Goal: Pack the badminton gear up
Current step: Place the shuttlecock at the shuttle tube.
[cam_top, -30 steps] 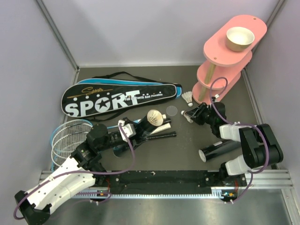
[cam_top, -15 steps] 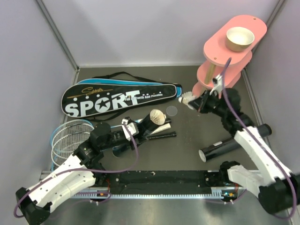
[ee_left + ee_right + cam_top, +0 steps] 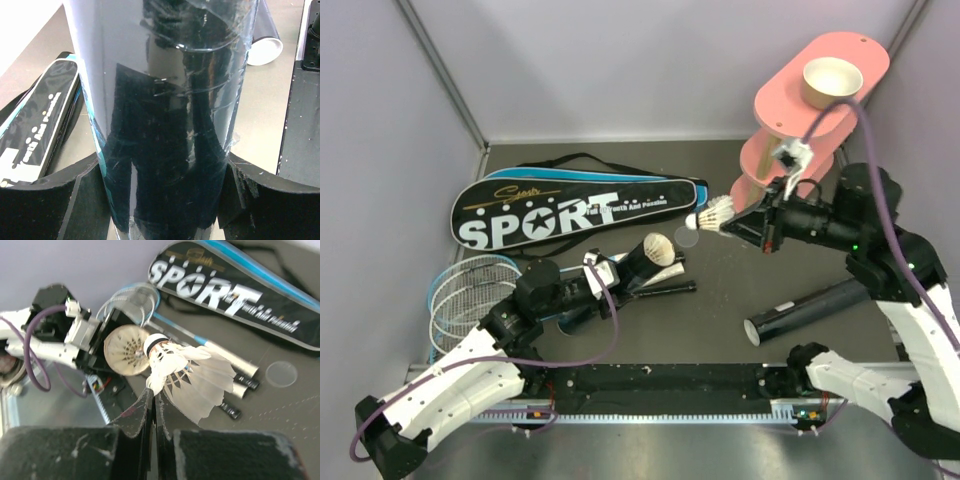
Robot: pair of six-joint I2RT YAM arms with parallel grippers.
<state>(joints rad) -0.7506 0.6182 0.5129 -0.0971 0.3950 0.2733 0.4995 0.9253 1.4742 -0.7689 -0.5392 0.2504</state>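
Observation:
My left gripper (image 3: 608,279) (image 3: 165,205) is shut on a black tube (image 3: 632,267) (image 3: 165,120), holding it raised off the table. The tube's open mouth (image 3: 126,350) shows a shuttlecock inside and faces right. My right gripper (image 3: 736,226) (image 3: 154,396) is shut on the feather edge of a white shuttlecock (image 3: 714,215) (image 3: 190,372), held in the air a short way right of that mouth. A second black tube (image 3: 814,310) (image 3: 265,37) lies on the table at the right. The SPORT racket bag (image 3: 580,208) (image 3: 235,295) lies at the back, with the rackets (image 3: 468,290) at the left.
A pink three-tier stand (image 3: 790,150) with a tan bowl (image 3: 832,82) on top rises at the back right, close behind my right arm. A clear round lid (image 3: 688,237) (image 3: 281,374) lies on the table just in front of the bag's right end. Racket handles (image 3: 665,290) (image 3: 235,375) lie under the raised tube.
My right gripper closed on the shuttlecock beside the pink stand and lifted it. The left arm and tube barely shifted.

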